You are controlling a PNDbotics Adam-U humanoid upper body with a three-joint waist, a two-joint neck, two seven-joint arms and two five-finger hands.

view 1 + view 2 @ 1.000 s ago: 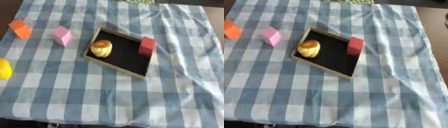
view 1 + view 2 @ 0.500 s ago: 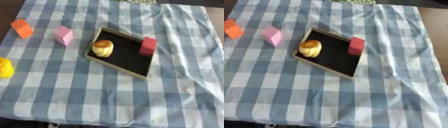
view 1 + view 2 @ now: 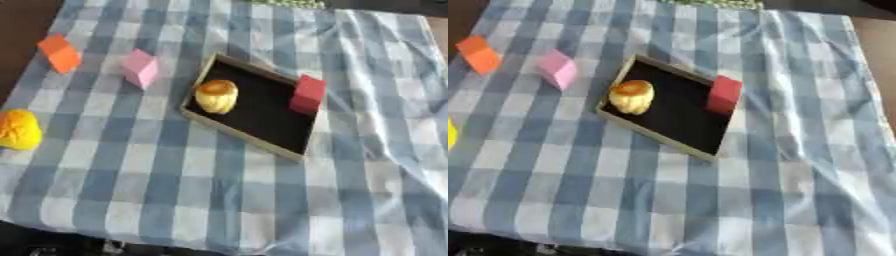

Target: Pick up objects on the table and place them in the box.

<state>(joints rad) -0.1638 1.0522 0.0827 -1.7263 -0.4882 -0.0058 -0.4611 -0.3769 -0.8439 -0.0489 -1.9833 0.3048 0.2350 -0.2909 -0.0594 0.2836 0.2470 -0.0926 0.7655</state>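
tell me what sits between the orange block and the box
The pink block stands on the checked cloth between the orange block and the box, apart from both; the left eye view shows it best.

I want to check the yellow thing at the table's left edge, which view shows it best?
The left eye view. There the yellow object shows nearly whole on the checked cloth, left of the box. The right eye view catches only a thin yellow sliver of it at the picture's left border.
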